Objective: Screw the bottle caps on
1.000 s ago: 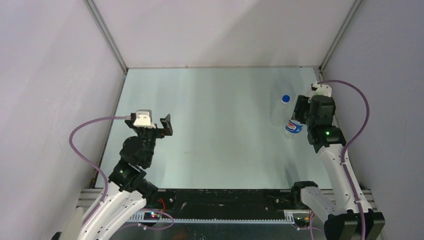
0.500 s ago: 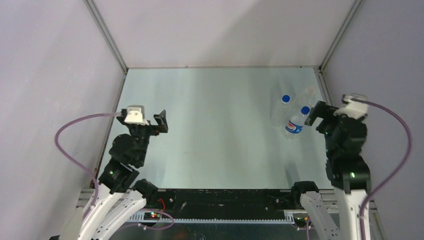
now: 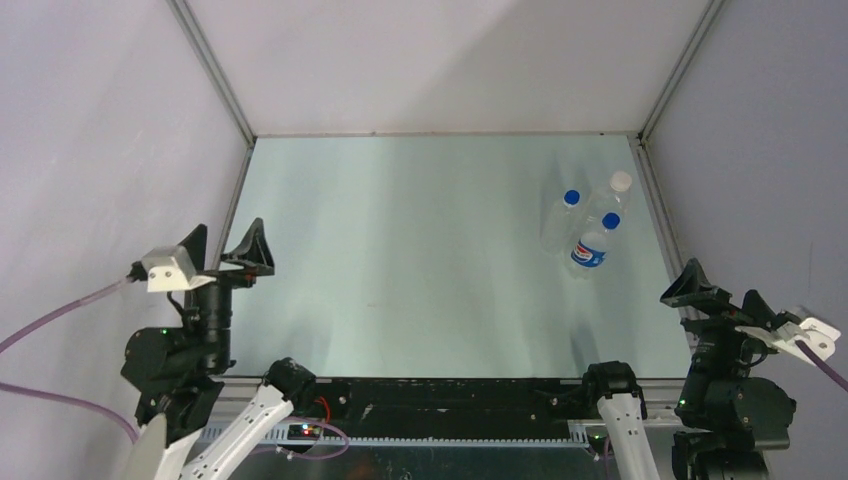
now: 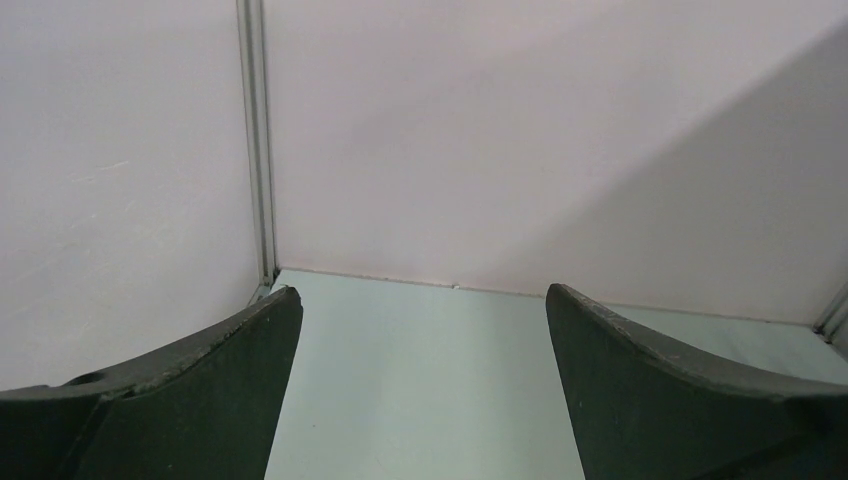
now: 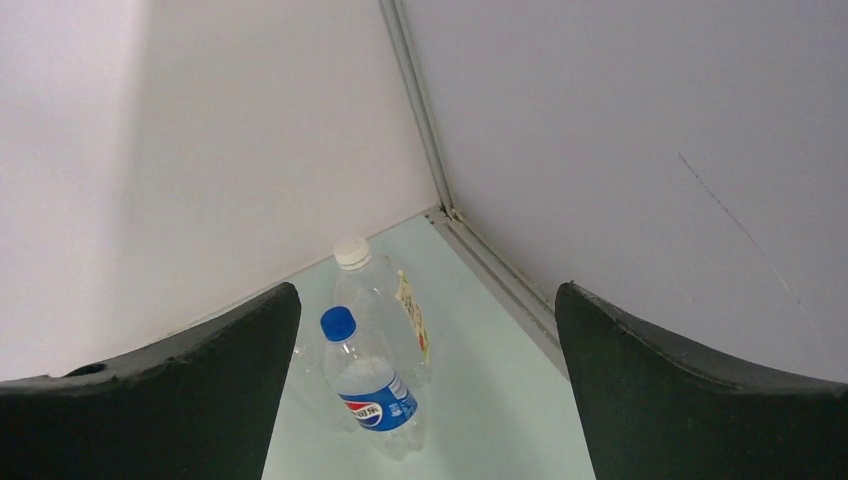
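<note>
Three bottles stand upright together at the far right of the table, each with a cap on its neck. The Pepsi bottle (image 3: 590,252) (image 5: 380,405) carries a blue cap (image 3: 611,220) (image 5: 338,323). Behind it, the bottle with the white and yellow label (image 3: 603,203) (image 5: 398,305) has a white cap (image 3: 620,181) (image 5: 351,253). A blue cap (image 3: 571,198) tops the plain clear bottle (image 3: 556,228). My right gripper (image 3: 722,288) (image 5: 428,295) is open and empty, well back from the bottles at the near right. My left gripper (image 3: 224,240) (image 4: 422,300) hangs open and empty at the near left.
White walls enclose the pale green table (image 3: 420,240) on three sides, with metal corner posts (image 3: 215,75) at the back. A raised rail (image 3: 655,215) runs along the table's right edge, close to the bottles.
The right gripper let go at the Pepsi bottle's cap, opened wide and drew back to the near right. The left arm drew back toward the near left, still open.
</note>
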You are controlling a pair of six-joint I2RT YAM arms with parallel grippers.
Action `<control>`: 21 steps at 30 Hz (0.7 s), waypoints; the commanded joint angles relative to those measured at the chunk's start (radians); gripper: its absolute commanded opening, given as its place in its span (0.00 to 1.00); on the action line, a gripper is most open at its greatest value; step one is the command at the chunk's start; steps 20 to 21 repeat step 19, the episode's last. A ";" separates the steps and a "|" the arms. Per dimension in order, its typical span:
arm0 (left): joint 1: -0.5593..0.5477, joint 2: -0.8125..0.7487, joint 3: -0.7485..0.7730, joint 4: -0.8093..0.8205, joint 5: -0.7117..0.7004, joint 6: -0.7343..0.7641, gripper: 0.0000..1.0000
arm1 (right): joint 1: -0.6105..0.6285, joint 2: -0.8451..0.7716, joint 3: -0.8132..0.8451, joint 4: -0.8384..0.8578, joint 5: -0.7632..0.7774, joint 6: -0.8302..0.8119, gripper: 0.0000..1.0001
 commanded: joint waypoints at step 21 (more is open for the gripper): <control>0.008 -0.085 -0.067 -0.060 -0.035 -0.070 0.98 | -0.002 -0.020 0.006 0.076 -0.185 -0.036 0.99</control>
